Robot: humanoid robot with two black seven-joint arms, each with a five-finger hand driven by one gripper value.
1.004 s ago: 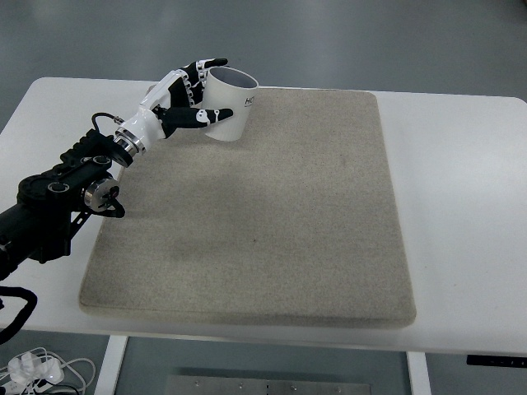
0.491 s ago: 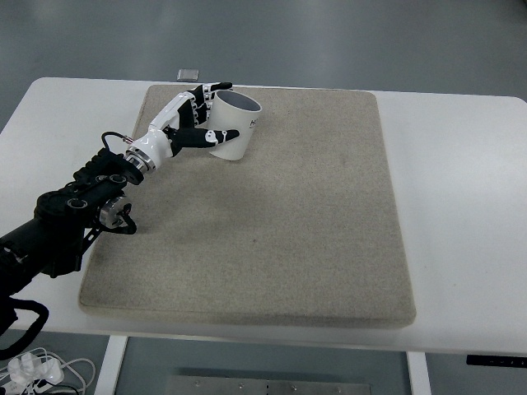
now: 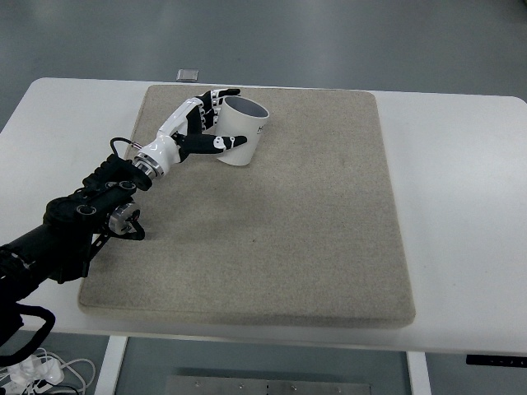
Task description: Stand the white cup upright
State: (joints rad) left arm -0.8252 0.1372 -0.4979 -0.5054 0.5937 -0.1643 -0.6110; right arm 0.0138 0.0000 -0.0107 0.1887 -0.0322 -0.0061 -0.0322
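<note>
I see a white table (image 3: 461,206) with a large grey-beige mat (image 3: 272,214) over most of it, and a grey-blue floor beyond the far edge. A small dark flat object (image 3: 188,75) lies past the table's far edge, at about 11 o'clock; I cannot make out what it is. Some white cables (image 3: 33,369) show below the table at 7 o'clock. My left hand (image 3: 193,127) comes in from 8 o'clock and its fingers are wrapped around the white cup (image 3: 241,132), thumb across the near wall, other fingers behind the rim. The cup sits at about 11 o'clock on the mat, tilted, mouth up and away; its base is hidden, its print unreadable. Compared with a second ago, the cup and hand have shifted slightly right and nearer.
</note>
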